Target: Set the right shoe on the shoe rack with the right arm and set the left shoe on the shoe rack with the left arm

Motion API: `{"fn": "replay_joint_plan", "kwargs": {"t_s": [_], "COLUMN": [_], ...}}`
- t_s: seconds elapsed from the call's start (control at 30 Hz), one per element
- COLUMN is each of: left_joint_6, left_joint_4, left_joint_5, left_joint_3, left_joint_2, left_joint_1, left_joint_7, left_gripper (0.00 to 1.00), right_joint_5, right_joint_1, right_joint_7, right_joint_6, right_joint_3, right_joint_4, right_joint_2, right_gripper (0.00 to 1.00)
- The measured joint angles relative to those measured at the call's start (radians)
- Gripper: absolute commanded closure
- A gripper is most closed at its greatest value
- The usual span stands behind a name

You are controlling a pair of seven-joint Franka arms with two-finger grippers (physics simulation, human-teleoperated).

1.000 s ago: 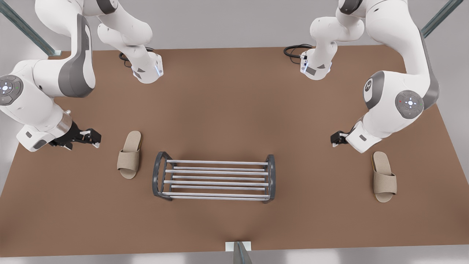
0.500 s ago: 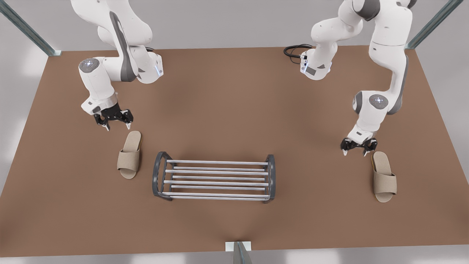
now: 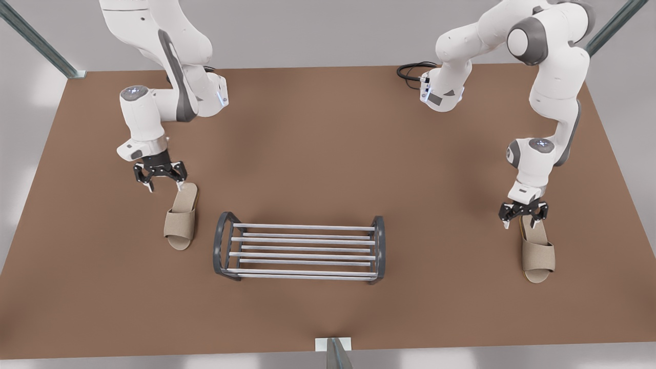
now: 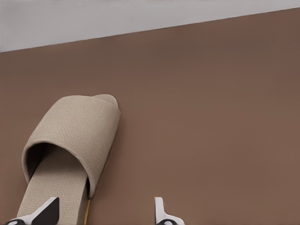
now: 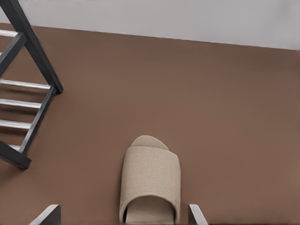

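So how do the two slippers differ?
The right shoe lies close beside the shoe rack; the left shoe lies far from it. The right shoe sits centred before the open right gripper, the left shoe off-centre before the open left gripper. Both are identical beige.

The right gripper [image 3: 165, 188] has moved in from the worktop's [image 3: 328, 154] edge at the front view's left. It has turned from level to pointing down and now hangs at the heel of the right shoe [image 3: 180, 218]. The left gripper [image 3: 519, 223] has likewise dropped to the heel of the left shoe [image 3: 537, 251].
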Motion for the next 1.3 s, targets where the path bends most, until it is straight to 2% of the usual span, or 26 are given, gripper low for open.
{"fn": "replay_joint_plan", "kwargs": {"t_s": [0.1,0.33,0.63,0.77,1.13,1.2,1.23,1.3], "left_joint_6": [0.014,0.028,0.033,0.034,0.035,0.035,0.035,0.035], "left_joint_4": [0.060,0.158,0.206,0.232,0.255,0.254,0.254,0.252], "left_joint_5": [0.004,0.005,0.006,0.007,0.005,0.005,0.005,0.002], "left_joint_3": [0.001,0.002,0.025,0.024,0.023,0.022,0.022,0.022], "left_joint_2": [0.059,0.159,0.205,0.199,0.222,0.222,0.222,0.222], "left_joint_1": [-0.001,0.000,-0.001,-0.002,-0.008,-0.007,-0.007,-0.008], "left_joint_7": [0.005,0.013,0.019,0.021,0.023,0.024,0.024,0.024], "left_gripper": [0.01,0.01,0.01,0.01,0.01,0.07,0.24,0.31], "right_joint_5": [0.000,0.000,-0.002,-0.004,-0.001,-0.001,0.000,0.000], "right_joint_1": [-0.025,-0.027,-0.061,-0.116,-0.135,-0.135,-0.135,-0.135], "right_joint_7": [0.009,0.017,0.016,0.002,-0.036,-0.042,-0.044,-0.049], "right_joint_6": [0.115,0.257,0.330,0.363,0.392,0.394,0.394,0.395], "right_joint_3": [0.013,0.022,0.012,0.013,0.004,0.001,-0.003,-0.009], "right_joint_4": [-0.045,-0.014,0.039,0.031,0.088,0.110,0.117,0.123], "right_joint_2": [0.112,0.218,0.358,0.358,0.455,0.476,0.484,0.491], "right_gripper": [0.00,0.00,0.00,0.00,0.00,0.00,0.00,0.00]}}
